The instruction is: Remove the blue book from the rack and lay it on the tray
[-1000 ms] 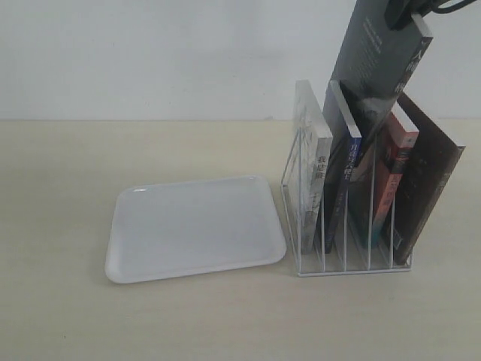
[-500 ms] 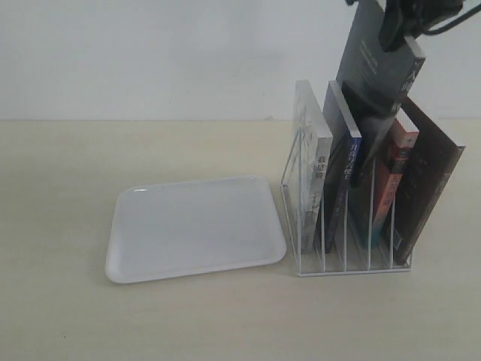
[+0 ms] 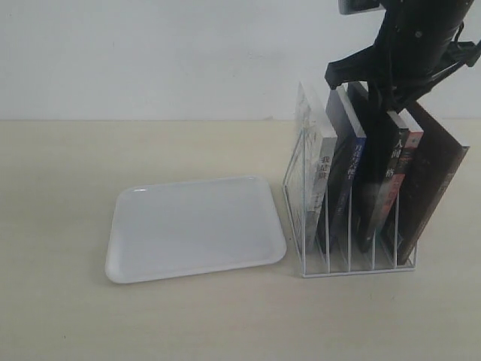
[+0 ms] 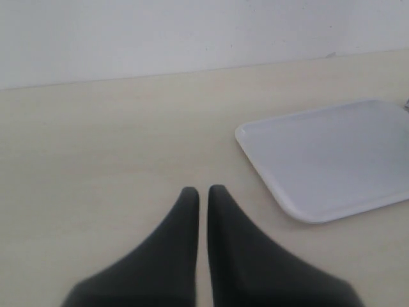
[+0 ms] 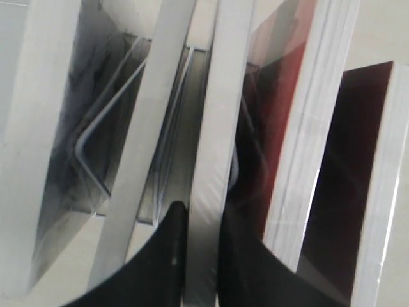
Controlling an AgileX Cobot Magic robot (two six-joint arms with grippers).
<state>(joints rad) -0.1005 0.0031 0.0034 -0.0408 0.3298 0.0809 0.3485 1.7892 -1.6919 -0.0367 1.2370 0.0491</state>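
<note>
Your blue book [image 3: 352, 164] stands in the rack [image 3: 361, 271], second slot from the tray [image 3: 195, 229], blue spine toward the exterior camera, leaning slightly; the white wire rack stands upright just beside the flat white round-cornered tray.

Three book spines standing in the rack [image 3: 359, 271] carry vertical Chinese characters: dark print on the white book [image 3: 323, 171], white print on the blue book [image 3: 353, 164], and white print on the black book [image 3: 394, 156]. Most of it is too small and blurred to read.
</note>
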